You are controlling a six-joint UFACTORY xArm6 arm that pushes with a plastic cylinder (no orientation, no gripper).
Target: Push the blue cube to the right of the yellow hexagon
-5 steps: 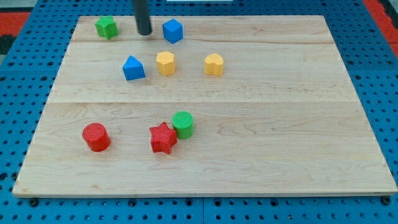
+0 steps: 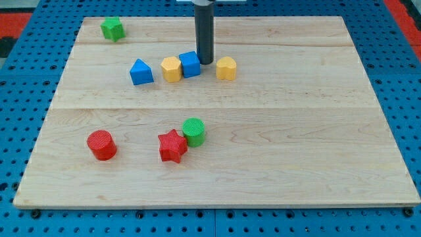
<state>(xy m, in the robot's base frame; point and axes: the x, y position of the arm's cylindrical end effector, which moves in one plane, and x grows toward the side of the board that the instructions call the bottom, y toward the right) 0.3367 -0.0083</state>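
- Gripper: none fitted; nothing opens, closes or holds. I work with a dark rod whose lower end, my tip [image 2: 206, 62], rests on the counter [image 2: 276, 131] just beside the blue cube [image 2: 190, 64], at its upper-right edge.
- Blue cube: sits between two yellow blocks, touching or nearly touching the yellow hexagon [image 2: 172, 68] on its left; a second yellow block [image 2: 225, 68] lies a little apart on its right.
- Progress, as I judge it: the cube is already right of the left yellow block, so the step looks close to done.
- Handling note: any further nudge should be short and light, since the cube rests against its neighbour and would carry it along. I would lift clear toward the view's top rather than sweep sideways.
- Obstruction: the right yellow block is near my tip; a rightward move would knock it.
- Blue house-shaped block [image 2: 141, 72]: left of the row, apart.
- Green block [image 2: 112, 28]: top left corner, well apart.
- Red cylinder [image 2: 102, 145], red star [image 2: 172, 146], green cylinder [image 2: 194, 131]: lower left, star and green cylinder touching; none in the way.
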